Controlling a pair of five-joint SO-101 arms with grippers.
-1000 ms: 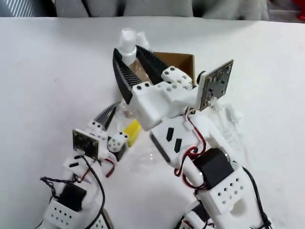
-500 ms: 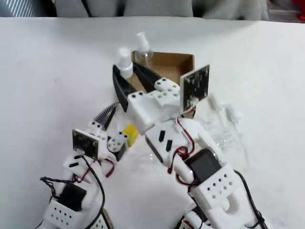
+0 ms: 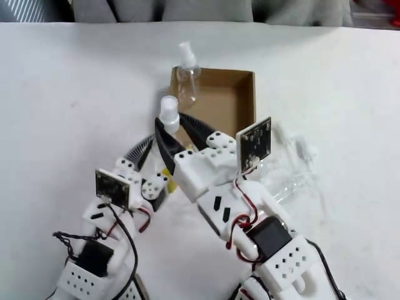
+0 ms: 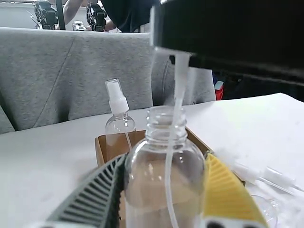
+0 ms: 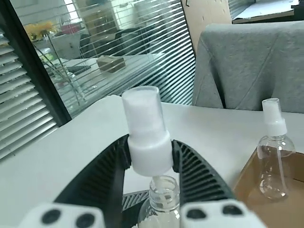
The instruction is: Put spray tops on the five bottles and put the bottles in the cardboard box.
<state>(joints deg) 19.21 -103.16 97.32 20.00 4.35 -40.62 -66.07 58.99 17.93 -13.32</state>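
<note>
The right hand [image 5: 148,156] is closed on a spray top [image 5: 142,128], gripping its white collar between both fingers. The top hangs directly over an open bottle [image 4: 164,166]. The left hand [image 4: 164,190] is closed around that bottle's body and holds it upright on the bench [image 3: 75,94], just in front of the box [image 3: 253,94].

The tube [image 4: 173,142] already runs down through the neck [image 4: 165,124], but the collar sits above the rim and is not yet seated.

The step in hand is seating the top. To do it well:

- Lower the top straight along the bottle's axis so the tube does not buckle against the glass-clear wall.
- Hold the collar level with the neck, since a tilt would likely jam it or cross the thread.
- Have the left hand hold firm but not squeeze, because the thin bottle looks easy to dent or twist.
- Once the collar meets the rim, press or turn it gently. Release only when it sits flush.

One capped bottle [image 3: 186,75] stands in the box's far corner, so most of the task looks undone. Loose tops [image 4: 266,175] lie on the bench beside the box.
</note>
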